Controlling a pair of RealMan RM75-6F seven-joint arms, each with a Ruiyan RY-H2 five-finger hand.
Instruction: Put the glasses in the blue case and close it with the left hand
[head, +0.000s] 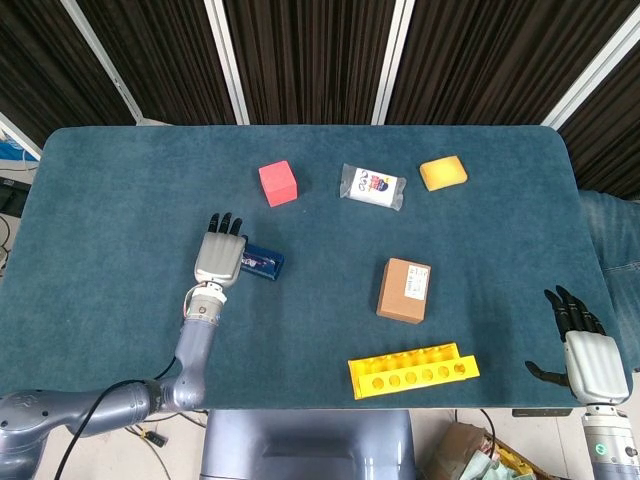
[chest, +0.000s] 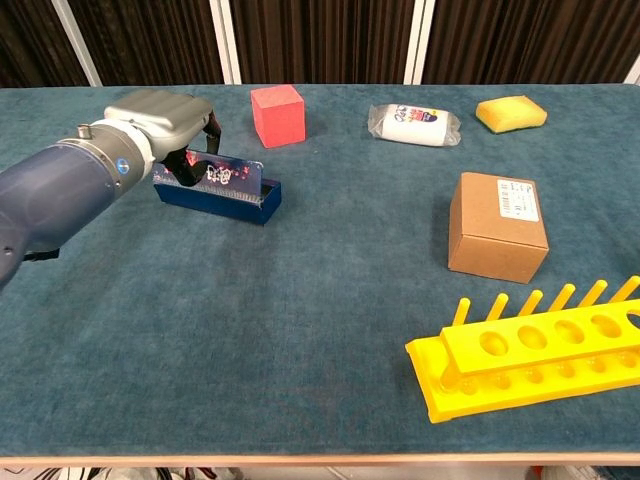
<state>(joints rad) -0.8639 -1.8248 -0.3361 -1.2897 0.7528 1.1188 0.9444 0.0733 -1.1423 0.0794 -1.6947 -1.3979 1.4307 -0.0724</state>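
Observation:
The blue case (head: 264, 262) (chest: 216, 197) lies on the table left of centre. Its patterned lid (chest: 228, 173) stands nearly upright over the dark base. My left hand (head: 220, 257) (chest: 160, 118) is at the case's left end, fingers curled over the lid's top edge and holding it. The glasses are hidden inside the case, behind the lid. My right hand (head: 583, 355) hangs open past the table's front right corner, far from the case, and shows only in the head view.
A red cube (head: 278, 183) (chest: 277, 114) stands just behind the case. A white packet (head: 371, 186), a yellow sponge (head: 443, 172), a cardboard box (head: 404, 290) (chest: 497, 226) and a yellow tube rack (head: 412, 370) (chest: 535, 356) lie to the right.

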